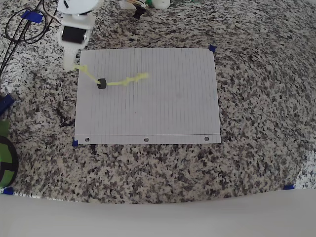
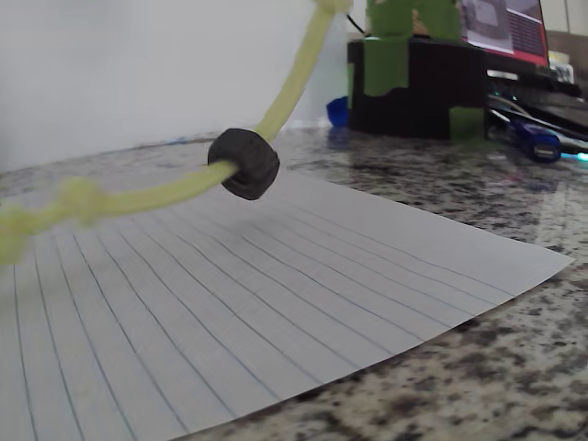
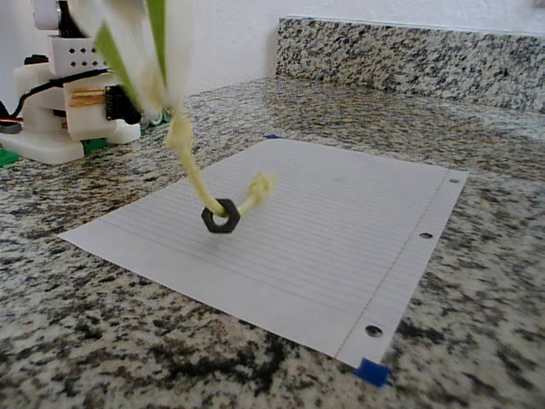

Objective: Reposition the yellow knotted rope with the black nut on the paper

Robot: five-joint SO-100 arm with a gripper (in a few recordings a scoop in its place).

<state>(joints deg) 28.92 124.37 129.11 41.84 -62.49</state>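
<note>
The paper lies flat on the granite counter, its punched holes along the near edge in the overhead view. My gripper hangs over the paper's far left corner, shut on one end of the yellow knotted rope. From the gripper, blurred in the fixed view, the rope slopes down to the black nut. The nut is threaded on the rope and hangs just over the paper. The rope's other knotted end rests on the sheet. In the wrist view the nut rides on the bent rope.
The arm's white base stands beyond the paper's far left corner, with black cables beside it. Blue tape marks sit at the paper's corners. A green and black object lies at the left edge.
</note>
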